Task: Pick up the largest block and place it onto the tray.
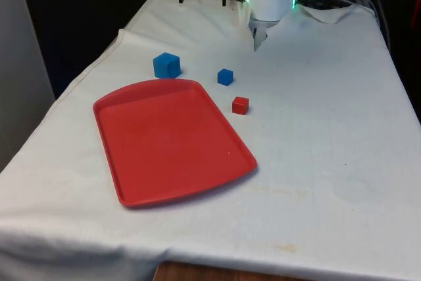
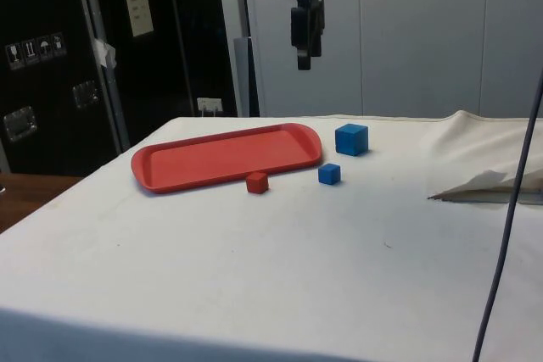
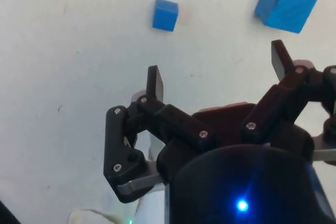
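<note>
The largest block, a big blue cube (image 1: 166, 65) (image 2: 351, 139) (image 3: 286, 3), rests on the white cloth just beyond the far edge of the red tray (image 1: 171, 139) (image 2: 229, 154). A small blue cube (image 1: 225, 76) (image 2: 329, 174) (image 3: 165, 14) and a small red cube (image 1: 240, 105) (image 2: 257, 182) lie off the tray's far corner, towards the front view's right. My gripper (image 1: 256, 41) (image 2: 304, 61) (image 3: 218, 72) hangs high above the table behind the cubes. It is open, and nothing sits between its fingers (image 3: 155, 82).
A rumpled fold of the cloth (image 2: 488, 184) (image 1: 329, 11) rises near the robot's base. A dark cable (image 2: 509, 209) hangs across the side view's right. Bare cloth stretches on the front view's right of the tray.
</note>
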